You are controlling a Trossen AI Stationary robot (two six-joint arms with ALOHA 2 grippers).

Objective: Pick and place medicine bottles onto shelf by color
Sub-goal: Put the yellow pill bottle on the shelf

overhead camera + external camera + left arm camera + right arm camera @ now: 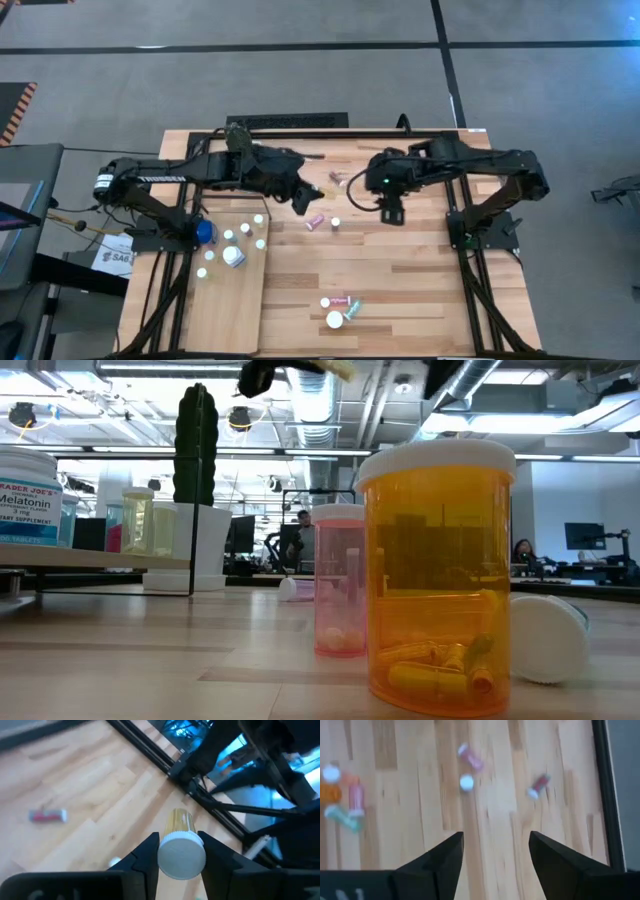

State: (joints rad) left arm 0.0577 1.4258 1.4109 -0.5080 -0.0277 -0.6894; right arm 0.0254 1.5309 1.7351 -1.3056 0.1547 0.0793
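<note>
From above, my left end effector [301, 199] hangs mid-tabletop, right of the shelf [228, 300]. My left wrist shows it clamping an amber bottle [180, 851]; I'd carry it level. My right end effector [495, 852] gapes empty.

High view: overhead, straight down, takes in the whole tabletop [400, 270] and surrounding floor. Low view: at tabletop level, facing the room, very near an amber bottle [440, 575]. Each wrist view looks past its own fingers [145, 857] onto planks; the right wrist and high views share pink bottles [356, 795].
</note>
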